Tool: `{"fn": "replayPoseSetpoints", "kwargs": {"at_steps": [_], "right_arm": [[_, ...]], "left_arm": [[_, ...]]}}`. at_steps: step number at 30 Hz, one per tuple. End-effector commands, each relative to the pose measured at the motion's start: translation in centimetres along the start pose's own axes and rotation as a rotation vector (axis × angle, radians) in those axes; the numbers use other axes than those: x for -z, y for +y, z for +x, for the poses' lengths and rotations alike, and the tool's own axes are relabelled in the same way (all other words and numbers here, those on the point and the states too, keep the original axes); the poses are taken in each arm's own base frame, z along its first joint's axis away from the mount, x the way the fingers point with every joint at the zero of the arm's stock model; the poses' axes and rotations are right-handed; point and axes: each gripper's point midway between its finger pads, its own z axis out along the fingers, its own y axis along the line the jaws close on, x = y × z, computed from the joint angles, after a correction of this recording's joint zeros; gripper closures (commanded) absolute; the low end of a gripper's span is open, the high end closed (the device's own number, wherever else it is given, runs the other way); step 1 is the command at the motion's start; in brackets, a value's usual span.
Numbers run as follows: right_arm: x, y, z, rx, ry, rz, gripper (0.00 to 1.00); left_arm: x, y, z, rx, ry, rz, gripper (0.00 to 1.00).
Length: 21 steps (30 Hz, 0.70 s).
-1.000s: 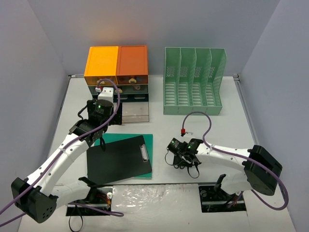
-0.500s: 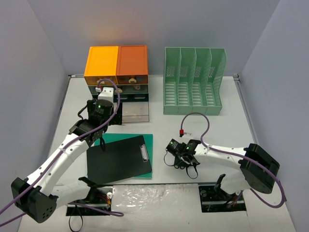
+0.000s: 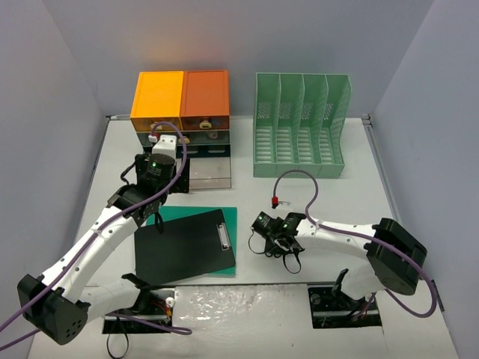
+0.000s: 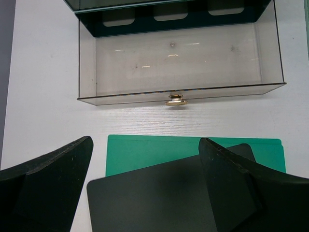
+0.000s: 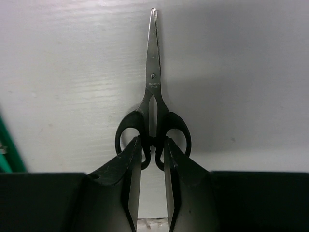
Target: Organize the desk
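The white tabletop (image 3: pixel 352 187) is seen filling the floor of the grey-walled enclosure. At its far edge a green slotted file rack (image 3: pixel 299 127) is stood on the right and an orange-topped drawer unit (image 3: pixel 182 101) on the left. A black clipboard (image 3: pixel 183 250) is laid on the near left part, partly covering a green folder (image 3: pixel 187 215). A clear drawer (image 4: pixel 178 63) is pulled out of the unit onto the tabletop. The left gripper (image 4: pixel 146 141) is held above the folder's far edge, its fingers spread wide with nothing between them. The right gripper (image 5: pixel 152 141) is lowered over black-handled scissors (image 5: pixel 153 82) lying flat right of the clipboard. Its fingers are drawn in narrowly on the middle of the handles; whether a firm grip is made cannot be told.
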Motion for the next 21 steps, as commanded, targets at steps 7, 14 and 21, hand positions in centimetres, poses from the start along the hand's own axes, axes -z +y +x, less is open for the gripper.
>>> {"fn": "replayPoseSetpoints", "kwargs": {"at_steps": [7, 14, 21], "right_arm": [[7.0, 8.5, -8.7, 0.105, -0.213, -0.15, 1.0], [9.0, 13.0, -12.5, 0.212, -0.29, -0.187, 1.0], [10.8, 18.3, -17.2, 0.295, -0.399, -0.226, 1.0]], "left_arm": [[0.9, 0.7, -2.5, 0.029, -0.088, -0.025, 0.11], [1.4, 1.5, -2.8, 0.044, -0.11, -0.059, 0.11], [2.2, 2.3, -3.2, 0.057, -0.133, -0.083, 0.11]]}}
